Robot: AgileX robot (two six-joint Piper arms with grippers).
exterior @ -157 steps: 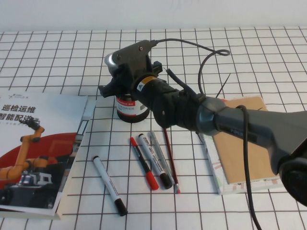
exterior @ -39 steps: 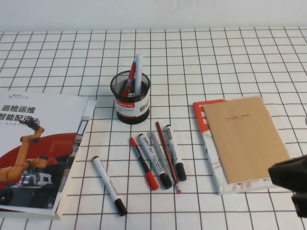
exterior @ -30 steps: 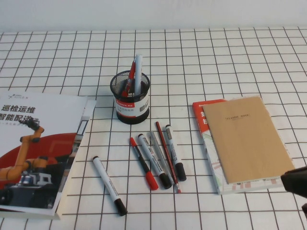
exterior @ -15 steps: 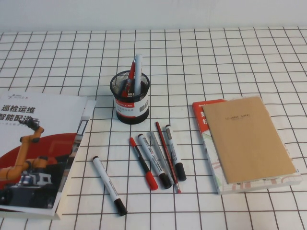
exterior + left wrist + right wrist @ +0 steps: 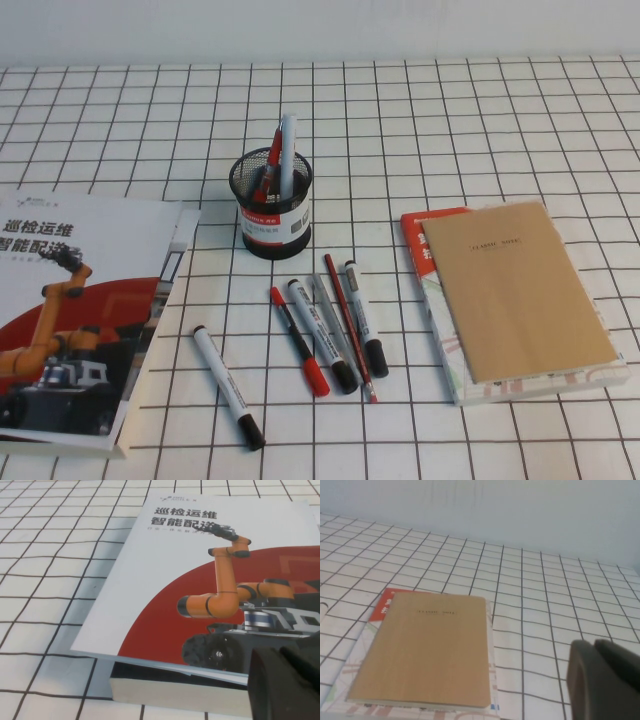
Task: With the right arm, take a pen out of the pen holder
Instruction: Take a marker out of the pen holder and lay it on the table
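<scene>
I'm looking down on a white tabletop (image 5: pixel 500 100) ruled with a grid of thin dark lines, which fills most of my high view. A plain, pale bluish-white wall (image 5: pixel 320 25) rises along its far edge. The light is soft and even, with only faint shadows.

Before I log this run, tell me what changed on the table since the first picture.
The right arm left the pen holder and pulled back out of the overhead view. Its right gripper, shut, now sits near the notebook. One more pen lies beside the pencil. The left gripper hovers by the big book. Holder, books and the other loose pens are unmoved.
</scene>
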